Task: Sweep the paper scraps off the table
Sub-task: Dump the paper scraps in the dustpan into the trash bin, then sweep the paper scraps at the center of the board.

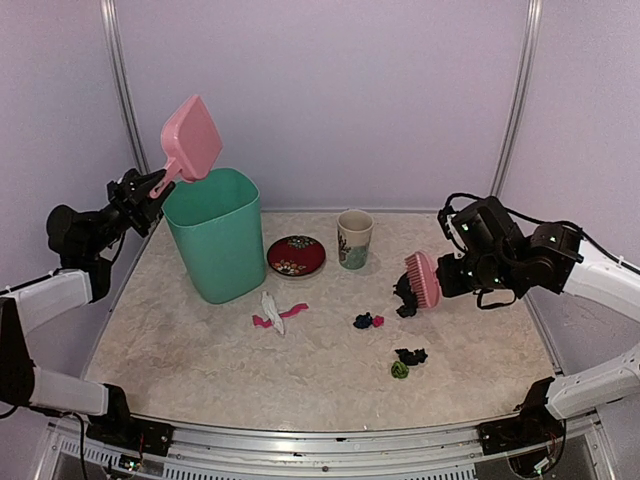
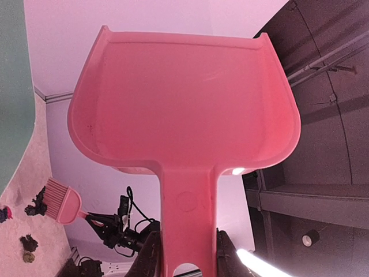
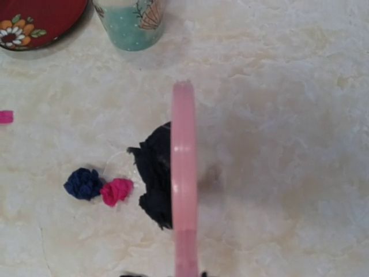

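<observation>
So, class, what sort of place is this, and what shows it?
Probably a robot test booth: plain walls on a metal frame, two arms at one table, scattered scraps.

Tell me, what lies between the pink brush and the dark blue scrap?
A black scrap right beside the brush, then a small pink scrap, in the right wrist view.

Five single items and roughly eight paper scraps (image 1: 410,355).
One green bin (image 1: 215,245), one pink dustpan (image 1: 193,138), one pink brush (image 1: 424,279), one red plate (image 1: 296,256), one cup (image 1: 354,239); scraps: two black, about three pink, one each white, blue, green.
</observation>
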